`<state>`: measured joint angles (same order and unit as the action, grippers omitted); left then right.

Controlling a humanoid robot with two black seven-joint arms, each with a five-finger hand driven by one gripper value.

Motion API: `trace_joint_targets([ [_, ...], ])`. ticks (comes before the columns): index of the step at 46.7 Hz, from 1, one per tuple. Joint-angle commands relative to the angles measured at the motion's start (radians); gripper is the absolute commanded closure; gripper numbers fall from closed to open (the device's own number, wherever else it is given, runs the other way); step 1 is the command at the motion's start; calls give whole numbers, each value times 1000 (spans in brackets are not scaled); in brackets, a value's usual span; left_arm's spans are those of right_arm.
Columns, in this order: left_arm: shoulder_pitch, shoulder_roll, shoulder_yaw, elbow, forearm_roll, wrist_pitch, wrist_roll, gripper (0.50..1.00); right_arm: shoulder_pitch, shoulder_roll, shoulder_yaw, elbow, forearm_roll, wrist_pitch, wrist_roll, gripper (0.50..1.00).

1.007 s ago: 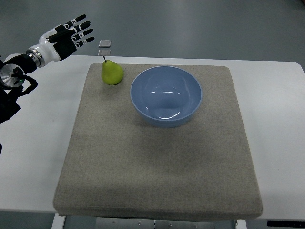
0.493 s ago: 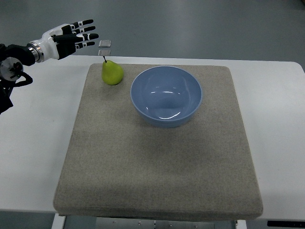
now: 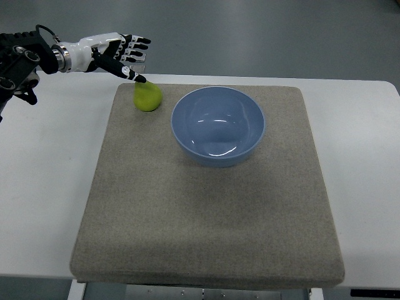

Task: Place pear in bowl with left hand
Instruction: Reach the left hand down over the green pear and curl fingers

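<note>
One blue bowl (image 3: 218, 125) holding nothing, pear (image 3: 148, 98) beside it, left hand (image 3: 115, 50) above pear

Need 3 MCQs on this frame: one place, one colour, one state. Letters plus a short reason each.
1. Where is the pear?
A. inside the bowl
B. on the mat, left of the bowl
C. on the bare table

2. What colour is the bowl?
A. blue
B. red
C. white

3. What is the left hand doing?
A. gripping the pear
B. open, above the pear
C. resting in the bowl

Answers:
1 B, the pear sits at the far-left corner of the mat.
2 A, its wall and inside are pale blue.
3 B, fingers spread, nothing held.
</note>
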<state>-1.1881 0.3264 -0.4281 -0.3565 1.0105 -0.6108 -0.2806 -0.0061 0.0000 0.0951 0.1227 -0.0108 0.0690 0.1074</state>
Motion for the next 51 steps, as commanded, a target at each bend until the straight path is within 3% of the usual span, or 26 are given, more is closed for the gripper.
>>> trace_joint_targets([
  [1, -2, 0, 43, -30, 51, 0, -2, 506, 0, 0, 0, 0, 0, 0, 0, 574],
  [21, 1, -7, 112, -53, 247, 213, -2, 506, 0, 0, 0, 0, 0, 0, 0, 574],
  [32, 53, -46, 154, -53, 372, 407, -3, 506, 0, 0, 0, 0, 0, 0, 0, 574],
  [51, 58, -69, 143, -53, 361, 427, -2, 506, 0, 0, 0, 0, 0, 0, 0, 574],
])
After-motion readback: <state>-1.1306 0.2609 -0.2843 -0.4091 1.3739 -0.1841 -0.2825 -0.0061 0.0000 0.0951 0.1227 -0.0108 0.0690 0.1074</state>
